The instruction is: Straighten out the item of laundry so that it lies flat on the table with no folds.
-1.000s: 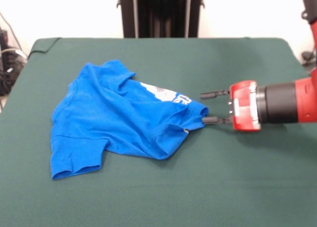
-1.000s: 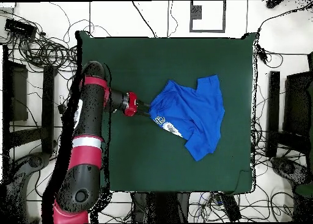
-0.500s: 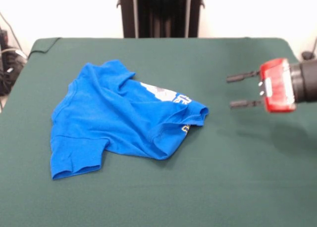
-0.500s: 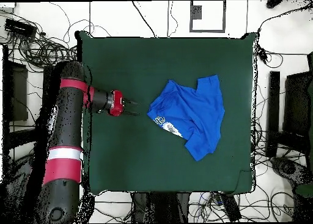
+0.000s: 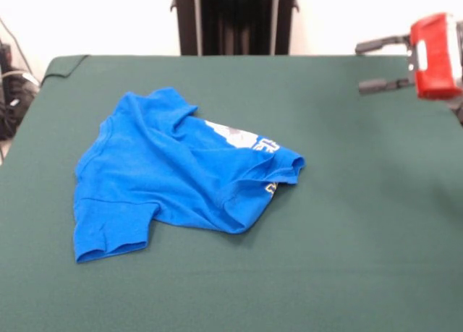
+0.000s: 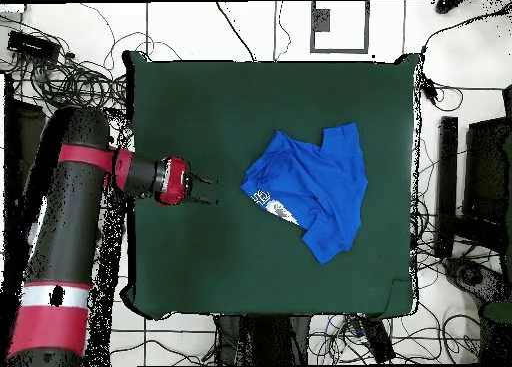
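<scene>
— T-shirt [image 5: 173, 176] first: where is it?

— It lies on the green bench [image 5: 347, 260], left of centre in the front view. In the overhead view it sits right of the middle [image 6: 310, 188].

— Is it flat?

— No. It is crumpled, mostly plain blue side up. One edge is folded over near its right tip in the front view, showing a strip of the white-grey print and some yellow lettering. A sleeve points toward the near left corner.

— And your end effector [image 5: 380, 64]?

— It hangs in the air at the upper right of the front view, well apart from the shirt. Its two dark fingers [image 5: 382, 85] point sideways toward the shirt, spread with a clear gap between them, and nothing is in them. From above, my end effector [image 6: 205, 190] is over the bench's left part, with bare green felt between it and the shirt.
</scene>
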